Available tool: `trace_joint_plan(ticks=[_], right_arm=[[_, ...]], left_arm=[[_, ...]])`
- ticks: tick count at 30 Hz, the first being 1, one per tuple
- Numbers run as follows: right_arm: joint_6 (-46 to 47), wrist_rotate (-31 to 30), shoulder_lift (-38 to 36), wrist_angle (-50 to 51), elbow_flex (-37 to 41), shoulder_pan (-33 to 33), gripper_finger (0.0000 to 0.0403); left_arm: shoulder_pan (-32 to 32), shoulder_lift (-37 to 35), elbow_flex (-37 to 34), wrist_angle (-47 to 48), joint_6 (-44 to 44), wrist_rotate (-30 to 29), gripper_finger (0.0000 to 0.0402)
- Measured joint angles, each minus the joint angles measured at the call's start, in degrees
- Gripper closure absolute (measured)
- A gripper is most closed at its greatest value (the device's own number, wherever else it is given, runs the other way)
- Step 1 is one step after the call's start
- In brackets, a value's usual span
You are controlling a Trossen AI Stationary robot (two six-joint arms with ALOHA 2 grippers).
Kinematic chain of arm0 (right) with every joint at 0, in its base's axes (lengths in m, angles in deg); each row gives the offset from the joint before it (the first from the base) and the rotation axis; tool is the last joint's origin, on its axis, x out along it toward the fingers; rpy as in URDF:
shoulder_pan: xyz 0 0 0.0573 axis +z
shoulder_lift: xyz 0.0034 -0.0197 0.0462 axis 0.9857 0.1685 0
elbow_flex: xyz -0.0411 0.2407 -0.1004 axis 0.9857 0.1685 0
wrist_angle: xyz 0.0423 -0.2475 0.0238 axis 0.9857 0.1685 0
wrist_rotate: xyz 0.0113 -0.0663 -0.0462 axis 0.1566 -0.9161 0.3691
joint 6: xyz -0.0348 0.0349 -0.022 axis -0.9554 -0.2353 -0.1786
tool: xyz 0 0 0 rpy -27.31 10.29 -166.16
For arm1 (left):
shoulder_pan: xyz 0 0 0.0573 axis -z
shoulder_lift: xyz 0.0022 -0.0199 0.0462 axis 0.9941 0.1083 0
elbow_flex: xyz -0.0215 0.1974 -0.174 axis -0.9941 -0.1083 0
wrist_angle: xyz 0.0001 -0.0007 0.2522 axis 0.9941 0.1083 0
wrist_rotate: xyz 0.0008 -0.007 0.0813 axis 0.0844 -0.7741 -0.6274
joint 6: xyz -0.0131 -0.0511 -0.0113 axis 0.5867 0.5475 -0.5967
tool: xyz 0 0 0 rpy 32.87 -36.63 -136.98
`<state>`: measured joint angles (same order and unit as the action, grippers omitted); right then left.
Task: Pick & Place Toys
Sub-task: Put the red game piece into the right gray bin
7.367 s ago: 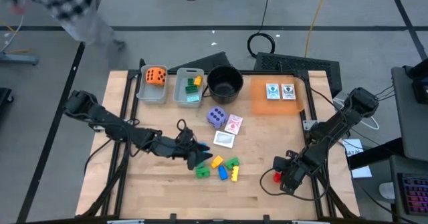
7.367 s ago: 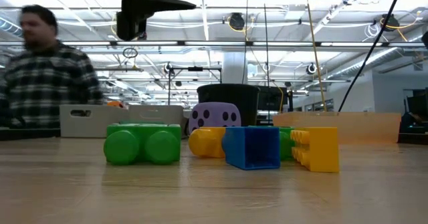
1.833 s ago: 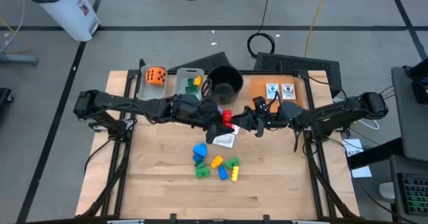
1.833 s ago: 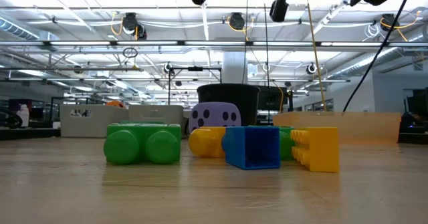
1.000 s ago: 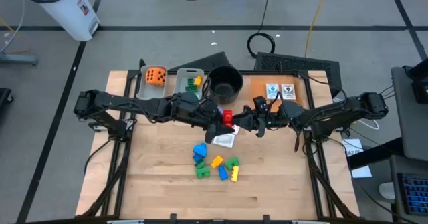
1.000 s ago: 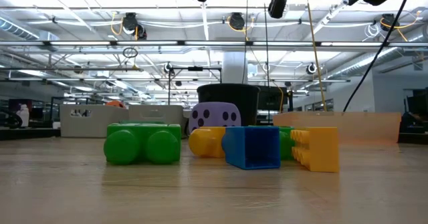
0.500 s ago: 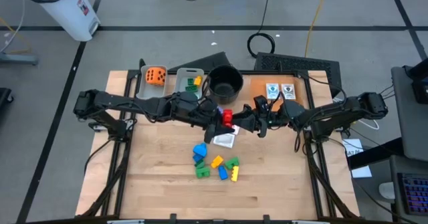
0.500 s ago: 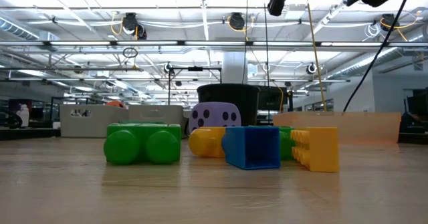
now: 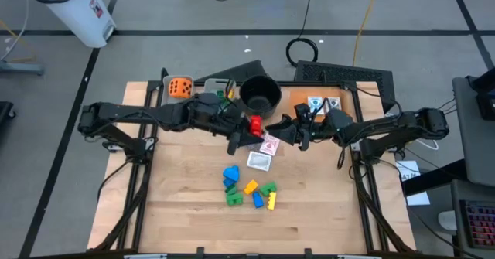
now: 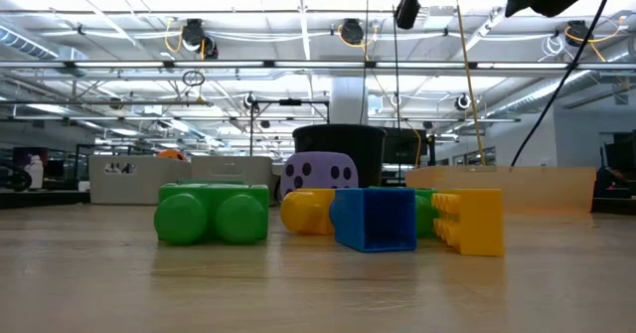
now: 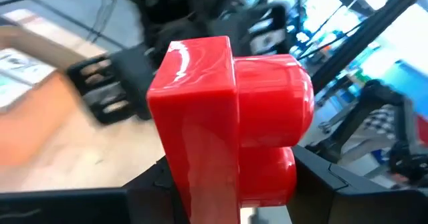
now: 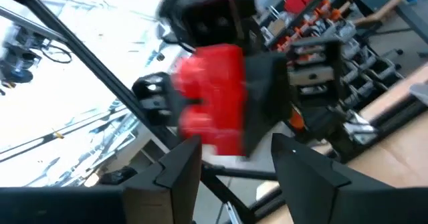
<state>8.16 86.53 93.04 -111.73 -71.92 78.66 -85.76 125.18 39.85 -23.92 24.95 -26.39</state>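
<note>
Above mid-table, the left gripper (image 9: pixel 249 127) clamps a red block (image 9: pixel 254 124), the right gripper (image 9: pixel 288 132) empty and parted, while loose blocks (image 9: pixel 249 189), cards (image 9: pixel 263 152) remain unsorted.

Bright overhead lighting, blurred wrist views

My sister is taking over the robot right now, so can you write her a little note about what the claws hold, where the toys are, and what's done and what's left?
Left gripper: shut on the red block, held in the air near the black pot.
Right gripper: open, empty, facing the red block.
Done: orange die in a grey bin; two cards on the orange tray.
Left: purple die, two cards, and the blue, green and yellow blocks on the table.
</note>
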Motion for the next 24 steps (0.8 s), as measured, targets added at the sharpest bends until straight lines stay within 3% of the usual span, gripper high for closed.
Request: trace_joint_plan(ticks=[12,19,24], right_arm=[[0.0,0.0,-0.9,2.4,-0.1,-3.5,0.0233],[0.3,-2.3,-0.8,5.5,-0.1,-6.3,0.0234],[0.1,-4.7,-0.8,6.9,-0.1,-9.3,0.0234]], left_arm=[[-12.8,-8.2,-0.1,26.9,-4.6,-1.1,0.0226],[-24.1,-6.3,-0.1,38.3,-11.7,-0.9,0.0224],[-32.9,-2.4,-0.1,40.4,-16.0,2.1,0.0224]])
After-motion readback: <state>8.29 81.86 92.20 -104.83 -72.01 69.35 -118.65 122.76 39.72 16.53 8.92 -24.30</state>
